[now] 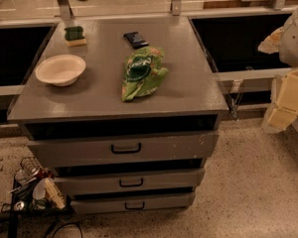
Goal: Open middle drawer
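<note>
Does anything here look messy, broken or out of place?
Little stands out. The green bag lies crumpled on the counter, and the top drawer has pale scuffs at its right end. The middle drawer looks shut. The gripper sits at the right edge, clear of the drawers.

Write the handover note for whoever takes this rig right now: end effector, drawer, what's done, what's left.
End effector: at the right edge of the view, off to the side of the cabinet, clear of all three drawer fronts.
Middle drawer: second of the three grey fronts, looks shut. Its black loop handle sits at the centre of the front, with nothing touching it.
Done: nothing on the drawer yet.
Left: bring the end effector across and down to that handle, grip it, then pull straight out towards the camera.
</note>
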`<state>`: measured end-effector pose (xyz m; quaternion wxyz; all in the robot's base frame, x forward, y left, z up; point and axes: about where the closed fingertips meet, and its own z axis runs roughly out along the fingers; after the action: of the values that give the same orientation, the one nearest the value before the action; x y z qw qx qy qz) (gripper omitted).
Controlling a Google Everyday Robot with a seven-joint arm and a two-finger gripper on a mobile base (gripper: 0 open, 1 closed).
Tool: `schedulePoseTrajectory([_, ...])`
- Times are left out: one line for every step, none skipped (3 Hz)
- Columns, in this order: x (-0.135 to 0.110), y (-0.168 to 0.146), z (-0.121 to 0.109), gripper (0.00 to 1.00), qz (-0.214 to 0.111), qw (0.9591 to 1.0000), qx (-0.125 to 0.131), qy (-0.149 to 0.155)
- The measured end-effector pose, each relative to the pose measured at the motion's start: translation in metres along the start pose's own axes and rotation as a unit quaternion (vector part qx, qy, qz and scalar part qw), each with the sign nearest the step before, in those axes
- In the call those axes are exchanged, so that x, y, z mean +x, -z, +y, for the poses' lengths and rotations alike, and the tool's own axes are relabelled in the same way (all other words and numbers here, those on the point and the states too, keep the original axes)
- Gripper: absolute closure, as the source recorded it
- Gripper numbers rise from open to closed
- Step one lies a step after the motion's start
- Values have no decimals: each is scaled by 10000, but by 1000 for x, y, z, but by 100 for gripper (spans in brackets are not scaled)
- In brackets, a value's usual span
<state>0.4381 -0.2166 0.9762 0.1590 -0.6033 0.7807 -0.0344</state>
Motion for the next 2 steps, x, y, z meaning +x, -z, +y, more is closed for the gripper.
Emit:
schedulePoseTrajectory([0, 0, 0, 0, -6, 10000, 8, 0])
schedulePoseTrajectory([-1, -18, 1, 0, -107, 9999, -27, -51])
